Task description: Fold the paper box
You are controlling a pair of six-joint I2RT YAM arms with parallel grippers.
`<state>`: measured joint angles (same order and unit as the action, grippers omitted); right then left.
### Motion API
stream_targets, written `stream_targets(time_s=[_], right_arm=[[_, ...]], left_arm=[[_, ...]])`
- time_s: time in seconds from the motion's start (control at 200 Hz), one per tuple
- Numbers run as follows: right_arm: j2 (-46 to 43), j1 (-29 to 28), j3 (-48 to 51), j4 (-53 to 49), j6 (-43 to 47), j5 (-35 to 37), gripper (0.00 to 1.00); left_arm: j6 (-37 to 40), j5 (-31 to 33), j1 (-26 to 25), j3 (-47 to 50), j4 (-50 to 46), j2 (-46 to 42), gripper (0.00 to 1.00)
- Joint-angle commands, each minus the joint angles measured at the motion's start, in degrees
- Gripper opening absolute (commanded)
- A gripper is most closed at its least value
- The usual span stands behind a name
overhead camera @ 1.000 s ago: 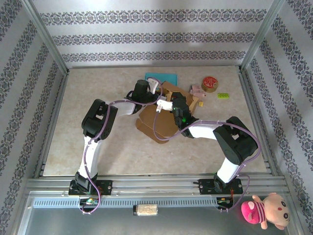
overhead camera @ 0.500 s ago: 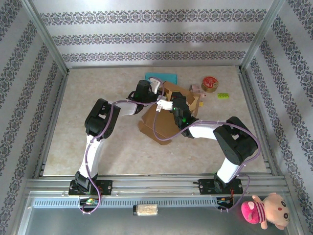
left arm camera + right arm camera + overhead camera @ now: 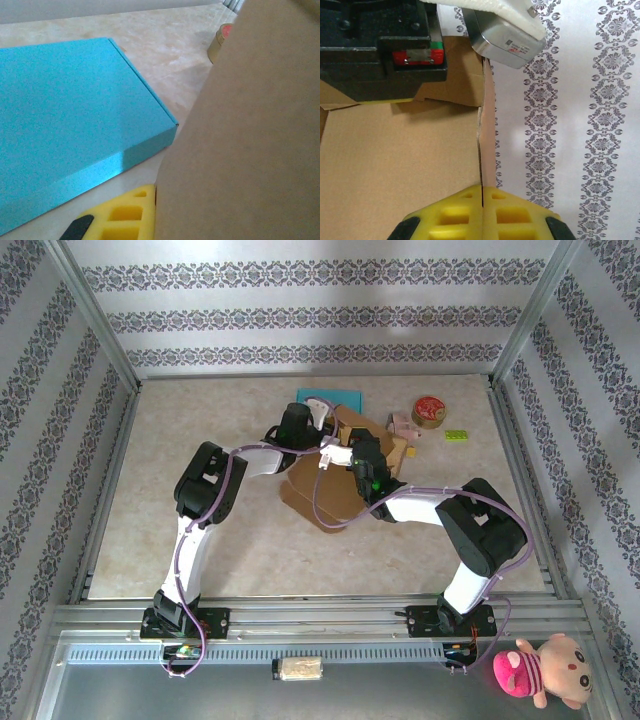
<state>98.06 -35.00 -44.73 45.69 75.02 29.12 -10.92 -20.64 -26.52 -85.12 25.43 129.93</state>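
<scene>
No legible text anywhere. Tiny print on the label of the silver plate (image 3: 512, 46) above the paper box (image 3: 395, 150) edge in the right wrist view, too small to read. The red sticker (image 3: 417, 56) on the black block (image 3: 375, 50) beside it is too blurred to tell any characters. Some marking on the red lid of the round tin (image 3: 428, 410) in the top view, not resolvable as letters.
</scene>
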Motion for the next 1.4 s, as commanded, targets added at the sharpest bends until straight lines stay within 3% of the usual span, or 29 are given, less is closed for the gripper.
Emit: stream_targets(time_s=[0.0,0.08,0.17,0.275,0.33,0.425,0.57,0.615,0.7,0.78,0.8,0.839,0.919,0.964,1.024,1.089,1.184,1.284,1.394], right_arm=[[-0.74,-0.59,0.7,-1.83,-1.49,0.58,0.0],[-0.86,-0.55,0.74,-1.92,-1.44,0.6,0.0],[-0.75,-0.57,0.78,-1.89,-1.37,0.73,0.0],[-0.59,-0.55,0.78,-1.83,-1.75,0.71,0.0],[-0.34,-0.59,0.62,-1.82,-1.98,0.67,0.0],[0.25,-0.76,0.12,-1.75,-1.95,0.91,0.0],[0.31,-1.1,-0.68,-1.7,-2.27,1.08,0.0],[0.11,-1.2,-1.19,-1.82,-3.25,1.53,0.0],[-1.13,-1.29,-2.55,-2.53,-7.21,2.38,0.24],[-3.86,-1.81,-3.9,-6.32,-12.65,2.43,0.65],[-4.94,-2.1,-4.3,-7.6,-14.77,2.43,0.75],[-6.51,-2.47,-4.87,-9.2,-18.3,2.79,0.86],[-10.83,-3.31,-7.26,-15.48,-30.17,4.42,0.98],[-14.59,-3.0,-9.42,-24.47,-39.81,1.29,0.98],[-19.05,-0.61,-12.52,-37.37,-54.8,-9.2,0.98],[-21.52,4.75,-15.63,-46.2,-71.6,-22.76,0.98],[-20.66,12.53,-21.55,-56.67,-92.07,-36.68,0.97],[-17.42,18.36,-27.43,-65.0,-104.35,-46.94,0.9],[-14.51,22.47,-31.61,-71.85,-113.22,-50.99,0.83]], left_arm=[[-1.56,3.82,1.46,-0.69,-3.46,-0.81,0.0],[-1.39,3.06,1.48,-0.09,-3.23,-1.24,0.0],[-2.15,-0.32,1.57,-0.3,-5.0,-1.37,0.3],[-3.98,-3.4,1.67,0.1,-6.5,-1.29,0.4],[-5.44,-3.74,1.76,0.01,-7.3,-0.85,0.4],[-6.87,-3.41,2.02,0.09,-7.51,-0.46,0.31],[-6.1,-2.99,2.38,-0.44,-7.77,-0.82,0.0],[-5.32,-2.81,2.5,-0.27,-7.42,-1.32,0.0],[-3.34,-1.88,2.45,1.11,-5.35,-2.74,0.0],[-1.23,0.34,2.52,2.69,-3.55,-3.91,0.0],[-0.78,0.97,2.44,3.17,-3.27,-4.11,0.0],[-0.04,2.5,2.41,3.97,-2.16,-4.57,0.0],[0.55,6.22,2.16,6.46,0.59,-5.42,0.0],[0.55,7.32,2.04,7.98,2.83,-5.76,0.09],[0.15,8.05,1.95,10.11,5.42,-6.33,0.18],[-0.28,8.3,1.75,12.47,8.98,-7.37,0.28],[-1.04,8.19,1.52,15.79,12.98,-9.4,0.39],[-1.84,7.85,1.19,18.71,15.38,-12.18,0.45],[-2.84,7.94,1.11,21.49,16.4,-16.09,0.54]])
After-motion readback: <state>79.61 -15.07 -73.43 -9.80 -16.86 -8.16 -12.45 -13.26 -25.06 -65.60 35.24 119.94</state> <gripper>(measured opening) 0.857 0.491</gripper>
